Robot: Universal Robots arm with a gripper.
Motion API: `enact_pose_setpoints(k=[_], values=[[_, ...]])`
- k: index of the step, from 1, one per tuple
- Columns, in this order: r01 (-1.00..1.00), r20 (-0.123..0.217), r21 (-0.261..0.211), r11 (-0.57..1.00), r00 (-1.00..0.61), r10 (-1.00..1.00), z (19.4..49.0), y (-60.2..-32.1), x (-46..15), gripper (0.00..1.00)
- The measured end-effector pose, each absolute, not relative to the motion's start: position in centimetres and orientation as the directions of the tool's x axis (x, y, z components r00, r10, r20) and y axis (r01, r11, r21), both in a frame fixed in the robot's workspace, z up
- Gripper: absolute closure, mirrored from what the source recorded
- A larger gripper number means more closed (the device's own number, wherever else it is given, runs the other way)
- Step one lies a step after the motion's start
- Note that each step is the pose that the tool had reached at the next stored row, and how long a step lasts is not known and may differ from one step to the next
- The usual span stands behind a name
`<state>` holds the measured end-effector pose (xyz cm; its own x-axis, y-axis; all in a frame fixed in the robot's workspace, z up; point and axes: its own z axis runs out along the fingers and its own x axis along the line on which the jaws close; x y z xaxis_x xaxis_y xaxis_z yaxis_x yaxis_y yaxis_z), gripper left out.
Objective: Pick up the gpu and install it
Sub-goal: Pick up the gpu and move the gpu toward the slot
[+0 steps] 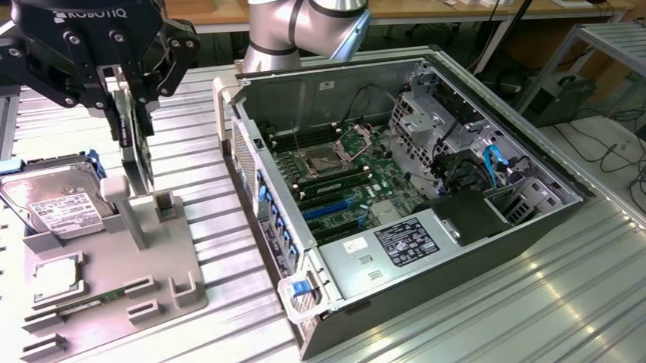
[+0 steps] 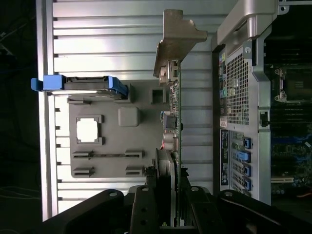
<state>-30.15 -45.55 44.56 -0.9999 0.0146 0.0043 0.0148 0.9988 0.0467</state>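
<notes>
gpu (image 2: 176, 107) bracket (image 2: 179, 34): matt silver metal

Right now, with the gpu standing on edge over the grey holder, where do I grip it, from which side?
Pinch the upper long edge of the gpu from straight above, one finger on each flat face. It stands upright and thin, silver bracket at one end, so the faces offer the broad hold. The gripper is clamped there.

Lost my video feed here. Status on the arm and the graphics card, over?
Gripper shut on graphics card, card upright over grey holder tray. Computer case open, card not yet in it. Nothing seen in the way.
</notes>
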Motion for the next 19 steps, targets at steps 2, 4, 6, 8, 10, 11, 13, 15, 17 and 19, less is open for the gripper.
enact_pose_setpoints(k=[2, 4, 6, 8, 10, 11, 13, 15, 17, 19], values=[[0.015, 0.004, 0.046, 0.999, -1.0, 0.015, 44.8, -45.5, -30.2, 0.73], [0.015, 0.004, 0.046, 0.999, -1.0, 0.015, 44.9, -45.5, -30.2, 0.73], [0.015, 0.004, 0.046, 0.999, -1.0, 0.015, 45.1, -45.5, -30.2, 0.73], [0.015, 0.004, 0.046, 0.999, -1.0, 0.015, 45.3, -45.5, -30.2, 0.73], [0.015, 0.004, 0.045, 0.999, -1.0, 0.015, 45.5, -45.5, -30.2, 0.73], [0.015, 0.004, 0.045, 0.999, -1.0, 0.015, 45.6, -45.5, -30.2, 0.73], [0.015, 0.004, 0.045, 0.999, -1.0, 0.015, 45.7, -45.5, -30.2, 0.73], [0.015, 0.004, 0.045, 0.999, -1.0, 0.015, 45.9, -45.5, -30.2, 0.73], [0.015, 0.004, 0.045, 0.999, -1.0, 0.015, 46.1, -45.5, -30.2, 0.73], [0.015, 0.004, 0.045, 0.999, -1.0, 0.015, 46.2, -45.5, -30.2, 0.73]])
